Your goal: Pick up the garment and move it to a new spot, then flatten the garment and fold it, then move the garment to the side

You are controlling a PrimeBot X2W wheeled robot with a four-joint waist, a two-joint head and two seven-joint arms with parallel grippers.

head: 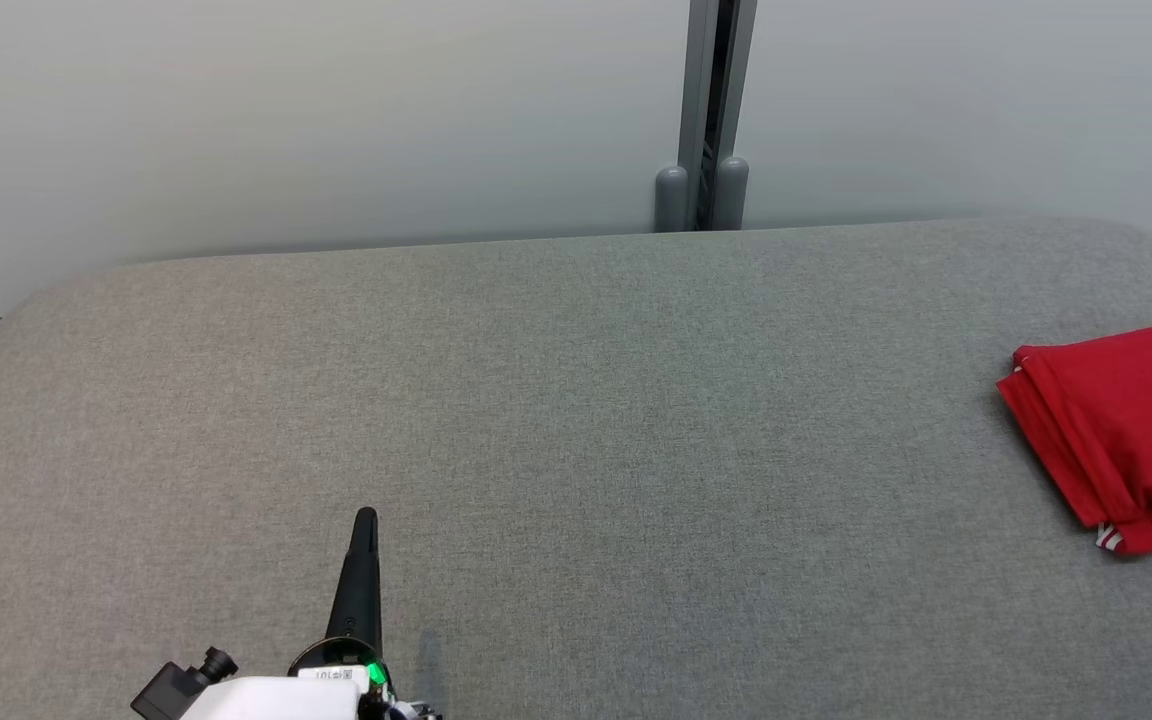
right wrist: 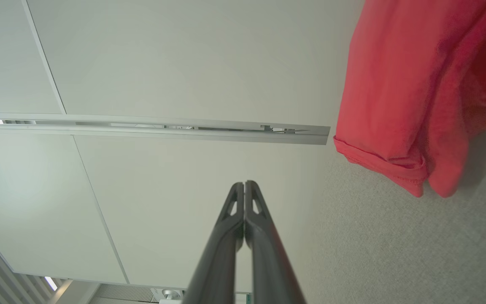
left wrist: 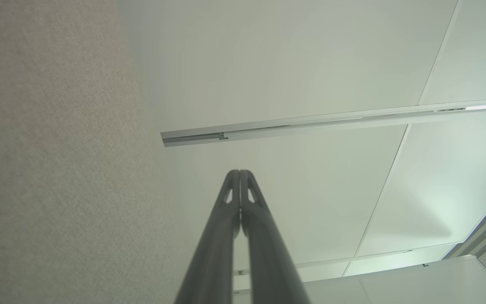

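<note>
The red garment [head: 1126, 430] sits in a folded stack at the right edge of the grey surface [head: 576, 400], part of it cut off by the frame. Its folded edge slants from the far side toward the near side. The left claw [head: 366, 517] is down by the near edge, left of centre, tips pressed together and holding nothing, well apart from the cloth. The right claw [right wrist: 244, 183] is clamped shut and empty too, and the garment hangs close beside its fingers in the wrist view. That makes the right arm the nearer one for any last nudge. The job looks about done. There's a small white mark [head: 1108, 540] at the hem and a label [head: 341, 675] on the left wrist, both too small to read.
</note>
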